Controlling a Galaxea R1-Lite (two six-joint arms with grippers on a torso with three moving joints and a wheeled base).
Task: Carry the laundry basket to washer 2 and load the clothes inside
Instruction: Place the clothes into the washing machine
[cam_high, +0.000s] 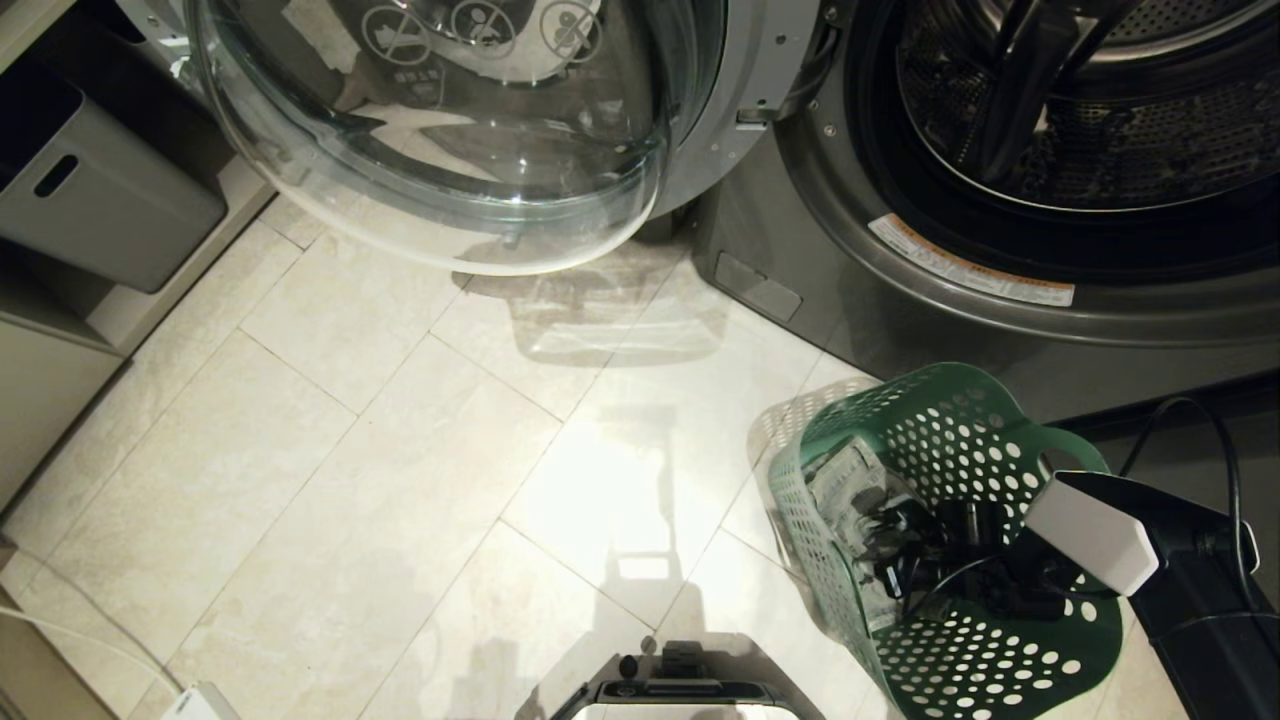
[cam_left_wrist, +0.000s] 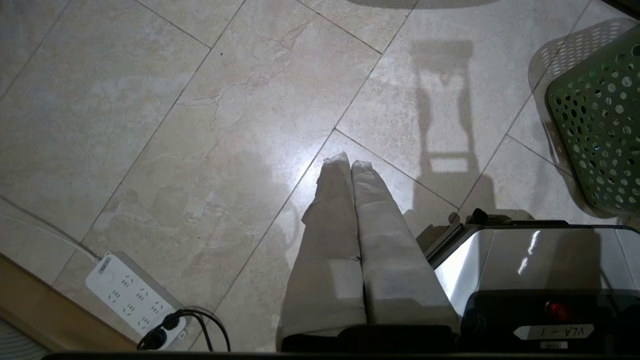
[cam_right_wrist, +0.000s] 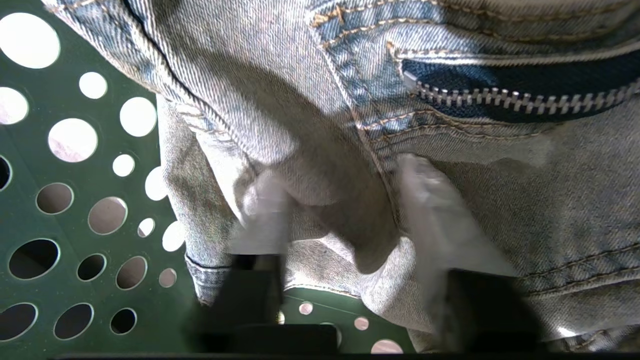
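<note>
Laundry basket (cam_high: 990, 660) holds clothes (cam_right_wrist: 310, 100); right end effector (cam_right_wrist: 340, 210) pinching denim fold; left end effector (cam_left_wrist: 351, 167) closed.

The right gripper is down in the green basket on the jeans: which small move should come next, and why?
Probably finish closing, then lift. The right gripper straddles a bunched fold of the denim jeans inside the laundry basket, and the washer stands open.

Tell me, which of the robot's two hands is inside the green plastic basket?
The right hand: its fingers straddle pale denim jeans inside the green perforated basket. The left hand hangs over bare floor tiles.
</note>
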